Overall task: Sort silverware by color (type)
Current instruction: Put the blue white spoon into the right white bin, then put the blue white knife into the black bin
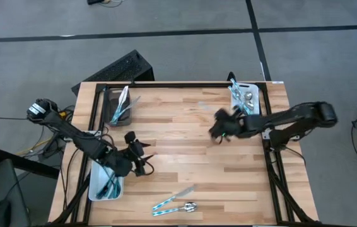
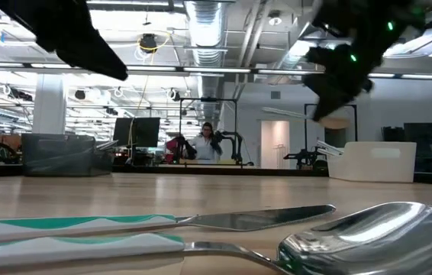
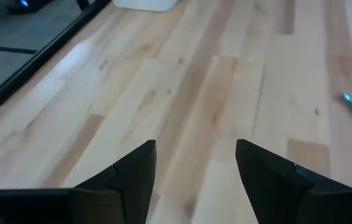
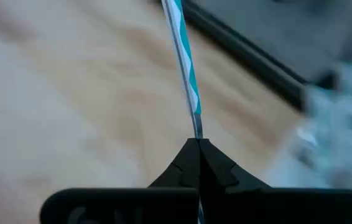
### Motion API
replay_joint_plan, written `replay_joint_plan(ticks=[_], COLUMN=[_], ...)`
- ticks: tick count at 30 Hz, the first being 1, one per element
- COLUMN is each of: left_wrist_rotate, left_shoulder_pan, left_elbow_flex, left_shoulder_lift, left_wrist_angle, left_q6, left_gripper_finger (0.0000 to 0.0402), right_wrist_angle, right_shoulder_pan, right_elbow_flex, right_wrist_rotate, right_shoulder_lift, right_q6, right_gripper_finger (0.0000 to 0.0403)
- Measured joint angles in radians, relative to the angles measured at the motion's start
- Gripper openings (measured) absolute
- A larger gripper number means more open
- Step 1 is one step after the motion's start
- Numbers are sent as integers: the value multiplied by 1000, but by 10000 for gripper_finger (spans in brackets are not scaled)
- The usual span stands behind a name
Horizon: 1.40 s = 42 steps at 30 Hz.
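Note:
My right gripper point(image 1: 219, 130) hangs above the table's right middle, near the white bin point(image 1: 252, 86) at the far right corner. It is shut on a utensil with a teal-and-white handle point(image 4: 185, 62). My left gripper point(image 1: 146, 157) is open and holds nothing. It hovers over bare wood beside the white bin point(image 1: 96, 189) at the left edge point(image 3: 194, 168). A teal-handled knife point(image 1: 173, 198) and a teal-handled spoon point(image 1: 181, 207) lie flat on the table near its near edge point(image 2: 201, 220). My right gripper pinches the teal-handled utensil between its two fingertips point(image 4: 210, 163) on the bare metal part point(image 4: 196, 127) just past the handle. The handle runs straight out beyond the fingertips, along the fingers. The utensil is lifted clear of the table.
A dark bin point(image 1: 110, 94) at the far left corner holds several utensils. The far right white bin holds shiny silver pieces. The left white bin holds teal-handled ones. Bare wood lies between the two arms. Black frame rails run along the table's sides point(image 1: 273, 157).

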State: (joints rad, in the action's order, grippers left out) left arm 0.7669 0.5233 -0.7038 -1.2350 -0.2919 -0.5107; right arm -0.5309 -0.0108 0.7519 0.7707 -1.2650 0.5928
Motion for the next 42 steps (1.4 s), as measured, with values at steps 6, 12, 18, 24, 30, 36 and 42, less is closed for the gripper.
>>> replay_joint_plan(ticks=[6, 12, 18, 24, 30, 36, 42], left_wrist_rotate=[0, -27, -63, -220, -332, -444, -498], left_shoulder_pan=[-70, -98, -98, -97, -75, -45, 15], left_elbow_flex=[24, 24, 24, 23, 25, -18, -121], left_shoulder_lift=[0, 0, -2, -59, -230, -391, -502], left_wrist_angle=[85, 82, 82, 155, 415, 550, 556], left_q6=[36, 2, -25, -14, 68, 101, 43], left_gripper_finger=[208, 208, 208, 208, 208, 208, 208], right_wrist_angle=[50, 65, 56, 87, 177, 203, 209], right_shoulder_pan=[-265, -448, -533, -504, -317, -19, 189], right_elbow_flex=[-155, -211, -218, -218, -217, -217, -217], right_wrist_rotate=[22, 3, -76, -212, -369, -378, -285], right_shoulder_lift=[177, 233, 231, 241, 247, 215, 176], right_q6=[-84, -155, -168, -183, -160, -20, 126], right_gripper_finger=[20, 52, 94, 143, 160, 144, 136])
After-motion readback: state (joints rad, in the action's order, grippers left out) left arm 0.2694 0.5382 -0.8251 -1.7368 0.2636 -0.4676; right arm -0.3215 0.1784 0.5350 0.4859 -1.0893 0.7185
